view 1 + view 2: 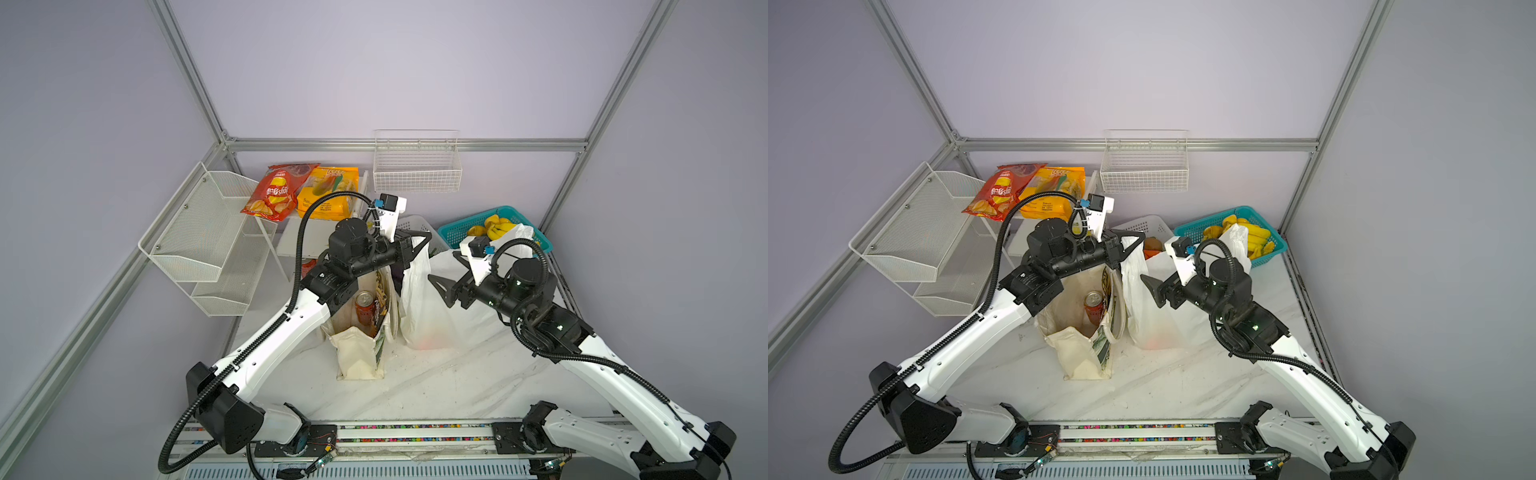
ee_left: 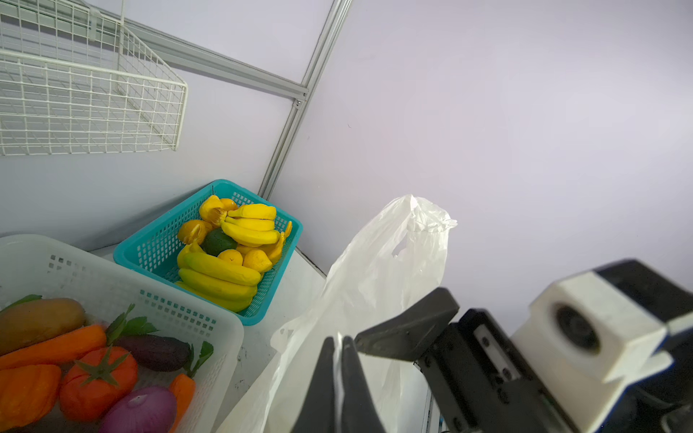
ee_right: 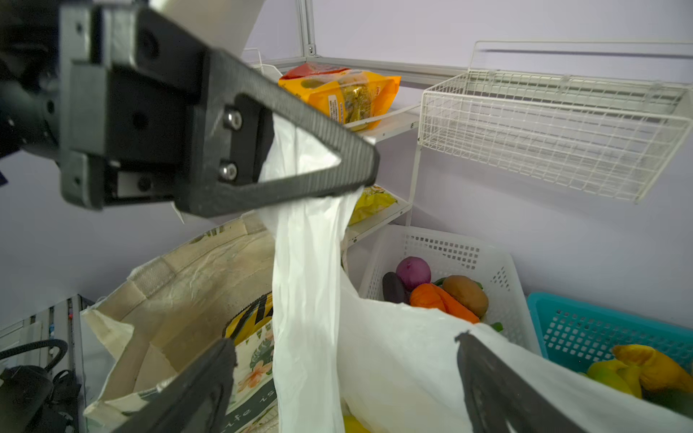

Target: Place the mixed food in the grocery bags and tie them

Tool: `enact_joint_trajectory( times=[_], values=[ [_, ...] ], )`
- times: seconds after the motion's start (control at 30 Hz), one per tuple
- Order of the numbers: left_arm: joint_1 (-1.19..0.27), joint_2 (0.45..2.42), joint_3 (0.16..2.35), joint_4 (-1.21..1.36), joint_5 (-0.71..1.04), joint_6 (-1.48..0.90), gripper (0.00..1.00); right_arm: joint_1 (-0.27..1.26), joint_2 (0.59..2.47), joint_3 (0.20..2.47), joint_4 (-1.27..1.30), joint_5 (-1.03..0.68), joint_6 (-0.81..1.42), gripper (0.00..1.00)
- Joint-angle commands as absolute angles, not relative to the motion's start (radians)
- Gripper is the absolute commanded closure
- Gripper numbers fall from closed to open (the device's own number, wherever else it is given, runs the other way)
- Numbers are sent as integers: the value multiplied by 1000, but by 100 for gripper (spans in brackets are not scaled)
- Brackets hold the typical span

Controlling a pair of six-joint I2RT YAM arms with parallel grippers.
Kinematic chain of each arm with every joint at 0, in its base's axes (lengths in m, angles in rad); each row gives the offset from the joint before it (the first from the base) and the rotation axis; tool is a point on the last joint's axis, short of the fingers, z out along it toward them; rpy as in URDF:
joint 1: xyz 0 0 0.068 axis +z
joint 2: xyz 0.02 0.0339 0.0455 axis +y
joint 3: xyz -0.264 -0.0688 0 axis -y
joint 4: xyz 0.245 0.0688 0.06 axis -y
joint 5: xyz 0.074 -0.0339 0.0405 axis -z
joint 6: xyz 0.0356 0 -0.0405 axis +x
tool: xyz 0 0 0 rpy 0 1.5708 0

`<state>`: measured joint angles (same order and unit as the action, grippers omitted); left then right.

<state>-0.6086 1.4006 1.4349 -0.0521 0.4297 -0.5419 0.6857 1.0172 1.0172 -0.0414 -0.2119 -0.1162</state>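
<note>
— Left hand (image 1: 423, 242)?
— Pinched shut on a handle of the plastic carrier bag (image 1: 419, 307); right hand (image 1: 449, 276) spread wide, holding nothing.
— The bag?
— On the desk (image 1: 415, 386), three o'clock of the canvas tote (image 1: 357, 357).

The plastic bag's (image 1: 417, 299) contents show only as a faint orange blur; the left arm (image 1: 361, 259) covers the tote's (image 1: 357, 357) far end, its packet (image 3: 252, 314) mostly hidden.

White marbled tabletop (image 1: 436, 386) carries canvas tote (image 1: 357, 357), plastic bag (image 1: 419, 299), white lattice basket (image 2: 112, 285), teal basket (image 2: 157, 247)
</note>
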Motion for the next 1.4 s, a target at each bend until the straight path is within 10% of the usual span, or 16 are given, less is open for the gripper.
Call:
enact_joint_trajectory(
  times=[0.0,0.73,1.23,1.37],
  values=[
    [-601,1358,1413,-25,439,-579,100,696,1001,947,211,-243,-177,3],
    [-601,1332,1417,-21,483,-622,100,696,1257,826,668,-379,-194,5],
    [-601,1326,1373,11,441,-630,100,697,1106,592,658,-250,-85,80],
    [-601,1309,1354,-28,403,-491,82,696,1085,607,588,-291,-62,86]
  ],
)
